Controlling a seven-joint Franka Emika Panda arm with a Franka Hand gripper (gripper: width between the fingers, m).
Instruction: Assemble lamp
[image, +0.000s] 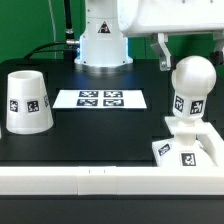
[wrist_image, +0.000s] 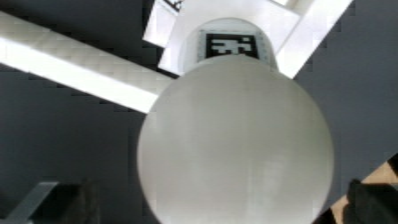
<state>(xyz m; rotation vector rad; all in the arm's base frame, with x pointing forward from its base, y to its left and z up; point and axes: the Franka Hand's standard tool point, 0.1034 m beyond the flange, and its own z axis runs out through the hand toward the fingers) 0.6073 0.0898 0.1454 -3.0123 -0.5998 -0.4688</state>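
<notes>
The round white bulb stands upright on its tagged stem on the flat square base at the exterior view's right. My gripper is open and straddles the bulb from above. Two dark fingers show beside the bulb, apart from it. In the wrist view the bulb fills the middle, with the stem's tag beyond it. My gripper has its dark fingers at the frame's corners, with gaps to the bulb. The tapered shade stands alone at the exterior view's left.
The marker board lies flat on the black table between the shade and the bulb. A white rail runs along the table's front edge and also shows in the wrist view. The robot's white pedestal stands at the back.
</notes>
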